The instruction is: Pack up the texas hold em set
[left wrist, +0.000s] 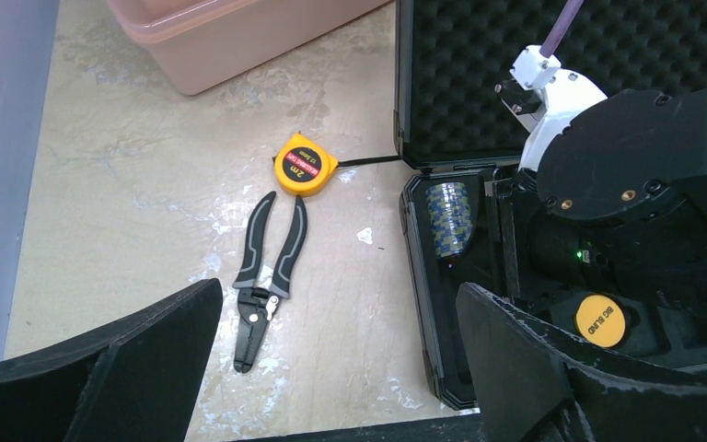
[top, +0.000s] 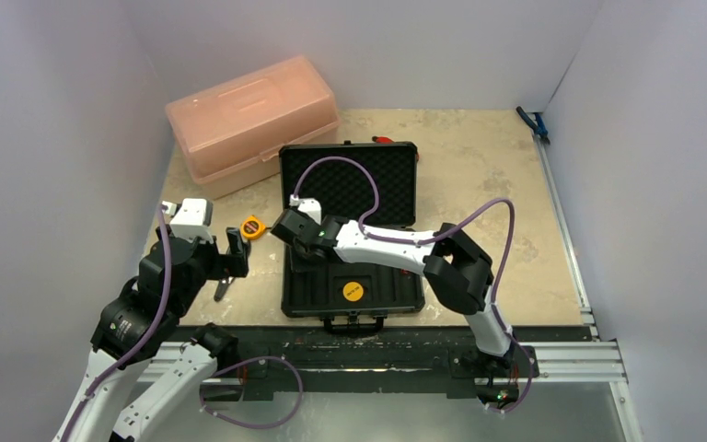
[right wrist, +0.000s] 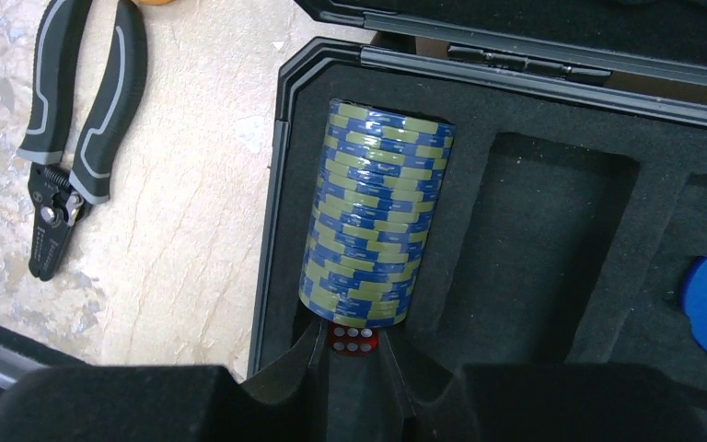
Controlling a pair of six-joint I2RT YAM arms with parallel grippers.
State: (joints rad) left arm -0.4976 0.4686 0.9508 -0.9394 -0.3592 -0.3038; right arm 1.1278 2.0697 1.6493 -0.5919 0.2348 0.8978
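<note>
Nearest, the left gripper (left wrist: 339, 313) hangs wide open and empty over the beige table (left wrist: 147, 184), near grey-handled black pliers (left wrist: 272, 267). Further in, the right gripper (right wrist: 354, 357) pinches a tiny red die (right wrist: 354, 339) just beside a blue-and-olive chip stack (right wrist: 373, 216) lying in the leftmost slot of the small black hard case (right wrist: 272, 230), with its foam-lined lid (top: 350, 184) open behind.

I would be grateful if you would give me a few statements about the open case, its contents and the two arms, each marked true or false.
1. The black case lies open with its foam-lined lid laid back. True.
2. The chip stack sits in the rightmost slot of the tray. False: it fills the leftmost slot, by the case's left wall.
3. The left tool is open and holds nothing. True.
4. The tape measure lies inside the pink box. False: it lies on the table, between that box and the pliers.
5. The right tool has a red die between its fingertips. True.
</note>
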